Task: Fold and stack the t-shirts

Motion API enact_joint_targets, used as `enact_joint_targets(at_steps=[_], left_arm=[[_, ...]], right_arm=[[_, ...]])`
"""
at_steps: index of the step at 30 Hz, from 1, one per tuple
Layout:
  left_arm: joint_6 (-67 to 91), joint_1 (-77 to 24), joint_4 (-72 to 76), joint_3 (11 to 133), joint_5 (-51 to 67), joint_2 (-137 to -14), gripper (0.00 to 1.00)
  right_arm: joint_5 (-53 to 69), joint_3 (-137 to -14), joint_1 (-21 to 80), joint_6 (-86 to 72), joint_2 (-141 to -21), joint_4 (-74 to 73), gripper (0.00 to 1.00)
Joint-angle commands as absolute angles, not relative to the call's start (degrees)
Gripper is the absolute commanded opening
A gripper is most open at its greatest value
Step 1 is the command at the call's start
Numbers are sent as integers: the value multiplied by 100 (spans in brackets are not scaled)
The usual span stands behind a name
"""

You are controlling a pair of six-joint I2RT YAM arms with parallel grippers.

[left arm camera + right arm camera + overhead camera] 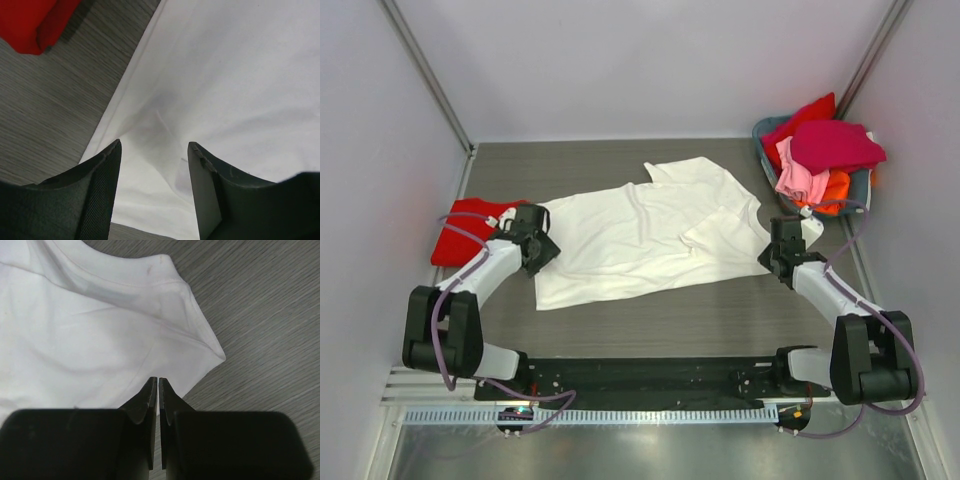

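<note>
A large white t-shirt lies spread across the middle of the table, one sleeve folded over near its right end. My left gripper sits at the shirt's left hem. In the left wrist view it is open, its fingers straddling a soft ridge of the white cloth. My right gripper is at the shirt's right edge. In the right wrist view it is shut and empty over the hem of the white cloth, just below the sleeve corner. A folded red t-shirt lies left of the left gripper.
A grey-blue basket stands at the back right, holding a magenta t-shirt, a pink one, an orange one and a red one. Walls close in on both sides. The red t-shirt shows at the top left of the left wrist view.
</note>
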State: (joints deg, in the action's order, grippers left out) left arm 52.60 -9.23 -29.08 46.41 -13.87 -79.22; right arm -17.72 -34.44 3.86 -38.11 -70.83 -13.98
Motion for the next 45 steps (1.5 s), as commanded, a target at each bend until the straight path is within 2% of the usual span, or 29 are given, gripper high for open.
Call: enact_joint_targets(at_steps=[1,6,9,12,13,16,27,39,44,45], left_arm=[[5256,-879,-2786,4957,-1415,-8251,56],[5379,-879,-2909,5133,-1564,-8560,52],[5405,-879,-3111,5291,-1652,-8753,44],[5423,-879,-3445,5431,-1924,-8780,27],[5423,-879,-3558,5440,-1986,-8754,17],[5423,-879,-3734,5432,-2171,-8570,1],[5405,-809,-4051,5221,-2188,-8350,1],[5353,-712,-4123,5001,-2189,-8455,2],[5011,-721,-4043,5106,-1855,-8157,33],[4984,-721,-4026,5098,-1802,-8052,46]], right_arm=[[-1986,-3419,369,-3946,-6970,-1107,10],[-2100,-3358,360,-3973,-6926,-1116,10],[-2258,-3305,360,-4087,-6926,-1099,11],[-2364,-3313,334,-4184,-7022,-1081,11],[-2373,-3348,317,-4192,-7092,-1081,11],[-2356,-3515,229,-4175,-7346,-1081,10],[-2250,-3955,-132,-4359,-8200,-1134,8],[-2163,-3876,-290,-4369,-8121,-1151,9],[-2083,-3964,-290,-4236,-7954,-1195,9],[-2074,-3973,-290,-4210,-7919,-1213,9]])
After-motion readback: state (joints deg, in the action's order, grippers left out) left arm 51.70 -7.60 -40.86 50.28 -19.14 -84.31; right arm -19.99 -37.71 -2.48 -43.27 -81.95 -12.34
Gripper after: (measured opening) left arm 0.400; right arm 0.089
